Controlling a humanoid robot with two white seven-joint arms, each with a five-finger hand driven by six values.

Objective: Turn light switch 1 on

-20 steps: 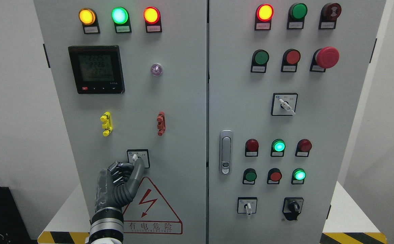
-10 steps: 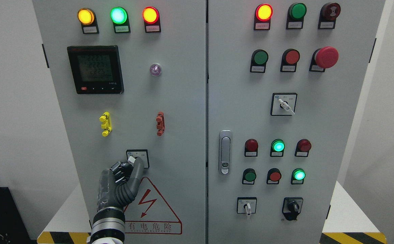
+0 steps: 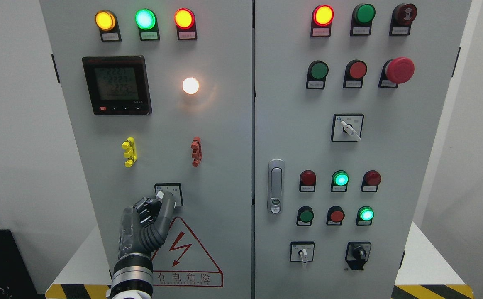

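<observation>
Light switch 1 [image 3: 168,194] is a small square selector low on the left cabinet door, with a white lever [image 3: 161,194] tilted toward the upper left. My left hand [image 3: 159,200] comes up from the bottom edge. Its thumb [image 3: 168,204] and curled fingers [image 3: 146,206] pinch the lever and hide the lower half of the switch plate. Above it, the round lamp [image 3: 190,85] glows bright white and casts a warm patch on the door. My right hand is not in view.
The left door also carries a digital meter [image 3: 116,84], three lit indicator lamps [image 3: 145,18], yellow [image 3: 129,151] and red [image 3: 196,151] clips, and a red hazard triangle [image 3: 181,249]. The right door [image 3: 391,166] holds buttons, selector switches and a latch handle [image 3: 276,186].
The lever has turned from upright to tilted left under my left hand. The round lamp, dark in both earlier frames, is now lit.
</observation>
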